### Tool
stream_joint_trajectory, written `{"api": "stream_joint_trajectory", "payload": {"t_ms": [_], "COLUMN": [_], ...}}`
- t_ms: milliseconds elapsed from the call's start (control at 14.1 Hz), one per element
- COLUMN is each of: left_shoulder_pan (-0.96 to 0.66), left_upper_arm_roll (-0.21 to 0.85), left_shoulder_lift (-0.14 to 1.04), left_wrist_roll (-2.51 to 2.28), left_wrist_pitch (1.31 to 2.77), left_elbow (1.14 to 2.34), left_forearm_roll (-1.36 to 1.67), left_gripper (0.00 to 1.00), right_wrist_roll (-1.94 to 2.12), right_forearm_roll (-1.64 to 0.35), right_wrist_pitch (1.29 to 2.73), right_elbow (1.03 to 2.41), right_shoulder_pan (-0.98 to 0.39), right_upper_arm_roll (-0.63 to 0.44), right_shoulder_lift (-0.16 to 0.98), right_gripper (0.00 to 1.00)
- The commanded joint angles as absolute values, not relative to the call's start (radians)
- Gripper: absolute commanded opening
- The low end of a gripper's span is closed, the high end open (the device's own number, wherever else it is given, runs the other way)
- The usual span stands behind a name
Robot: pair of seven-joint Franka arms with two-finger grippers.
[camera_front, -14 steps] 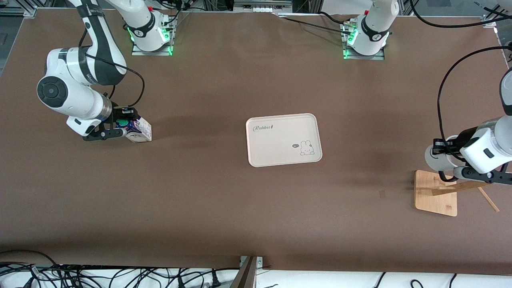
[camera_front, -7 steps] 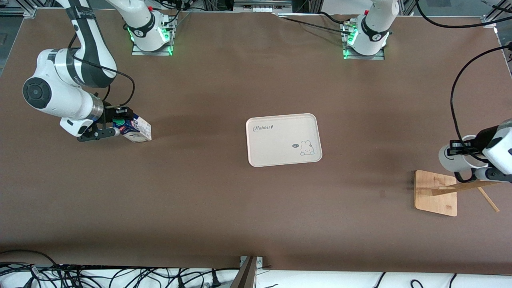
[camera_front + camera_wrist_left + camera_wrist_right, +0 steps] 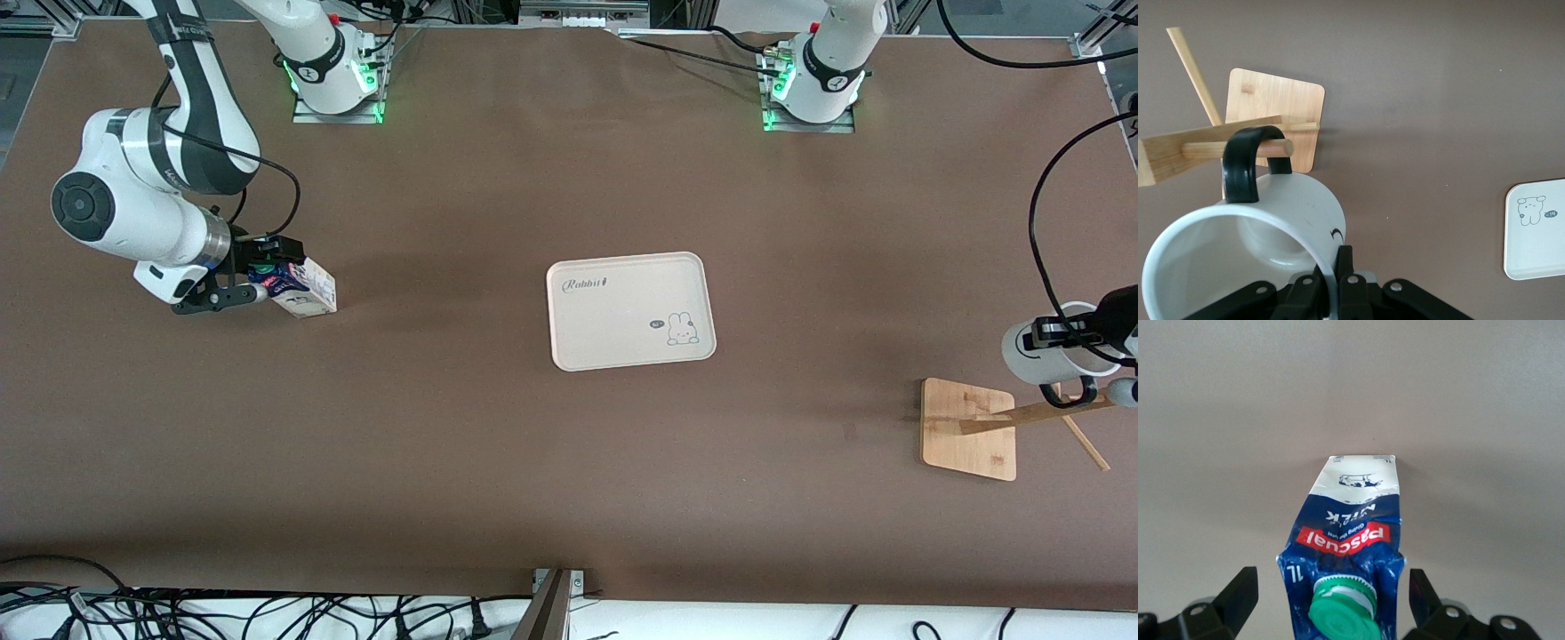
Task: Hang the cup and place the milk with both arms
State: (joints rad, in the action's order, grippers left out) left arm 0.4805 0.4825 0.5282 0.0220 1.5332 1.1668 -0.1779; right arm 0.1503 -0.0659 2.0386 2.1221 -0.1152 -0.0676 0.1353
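the front view's edge cuts off the left tool [image 3: 1127, 348]; its fingers show over the cup's rim.

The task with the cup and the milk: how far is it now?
The milk is set down. The left gripper holds the white mug with black handle, its handle looped over the wooden rack's peg, not released. The right gripper is open around the blue-white milk carton, which stands off the pale rabbit tray.
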Motion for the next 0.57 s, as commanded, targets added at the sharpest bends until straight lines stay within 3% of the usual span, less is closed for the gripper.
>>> {"api": "stream_joint_trajectory", "payload": {"t_ms": [0,71,142,213,498], "left_shoulder_pan": [0.483,0.489,0.495,0.495,0.474], "left_upper_arm_roll": [0.486,0.486,0.486,0.486,0.495], "left_shoulder_lift": [0.554,0.560,0.560,0.558,0.551], "left_wrist_roll": [0.034,0.035,0.034,0.032,0.031], "left_wrist_pitch": [1.525,1.525,1.523,1.520,1.520], "left_elbow": [1.121,1.121,1.123,1.124,1.126], "left_forearm_roll": [-0.155,-0.155,-0.159,-0.163,-0.158], "left_gripper": [0.00,0.00,0.10,0.99,1.00], "right_wrist_roll": [0.126,0.124,0.124,0.124,0.124], "right_forearm_roll": [-0.081,-0.081,-0.081,-0.081,-0.078], "right_wrist_pitch": [2.043,2.042,2.033,2.023,1.901], "right_elbow": [2.114,2.097,2.083,2.068,1.956], "right_shoulder_pan": [-0.101,-0.101,-0.100,-0.092,-0.074], "right_upper_arm_roll": [-0.055,-0.057,-0.057,-0.057,-0.063], "right_shoulder_lift": [0.101,0.098,0.094,0.087,0.080], "right_gripper": [1.00,1.00,1.00,1.00,1.00]}}
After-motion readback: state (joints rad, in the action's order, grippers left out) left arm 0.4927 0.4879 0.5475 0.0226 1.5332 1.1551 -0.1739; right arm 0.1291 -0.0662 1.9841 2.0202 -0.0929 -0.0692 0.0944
